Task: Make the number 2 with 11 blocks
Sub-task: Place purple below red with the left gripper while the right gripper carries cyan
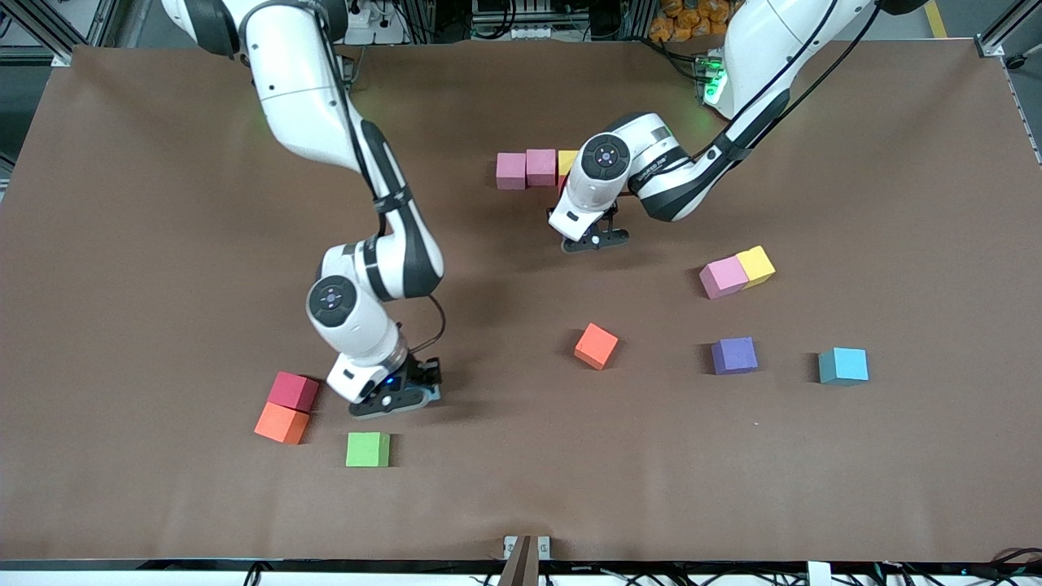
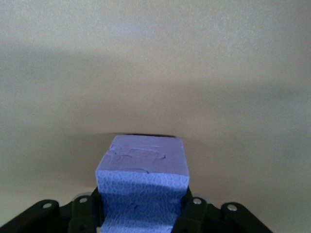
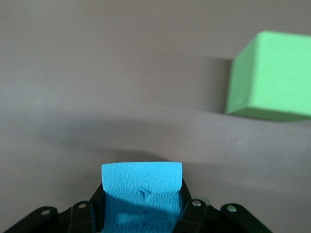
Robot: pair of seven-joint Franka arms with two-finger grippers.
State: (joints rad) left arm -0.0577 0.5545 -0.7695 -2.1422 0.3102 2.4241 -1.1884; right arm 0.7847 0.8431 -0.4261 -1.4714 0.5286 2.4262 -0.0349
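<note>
- Left gripper [image 1: 597, 238]: lowered to the brown table surface [image 1: 163, 244], clamped on a purple-blue matte foam cube [image 2: 142, 182]; the cube is seen between the fingers in the left wrist view and is hidden by the wrist in the front view.
- A row of a pink foam cube [image 1: 511, 171], a second pink foam cube [image 1: 540, 167] and a yellow foam cube [image 1: 567, 161] is seen just past the left gripper, toward the robot bases; the yellow one is partly covered by the left wrist.
- Right gripper [image 1: 396, 394]: low at the table, closed on a light blue foam cube [image 3: 142, 187], gripped between its fingers in the right wrist view.
- A green foam cube [image 1: 367, 449] is placed near the right gripper, nearer to the front camera; also shown in the right wrist view [image 3: 270, 76].
- A red foam cube [image 1: 294, 391] and an orange foam cube [image 1: 282, 423], touching each other, are placed just beside the right gripper, toward the right arm's end of the table.
- An orange foam cube [image 1: 597, 346] lies alone between the two grippers, nearer to the front camera than the left gripper.
- A pink foam cube [image 1: 723, 277] touching a yellow foam cube [image 1: 756, 265] is seen toward the left arm's end from the left gripper.
- A purple foam cube [image 1: 734, 356] and a teal-blue foam cube [image 1: 843, 365] lie apart, nearer to the camera than that pair.
</note>
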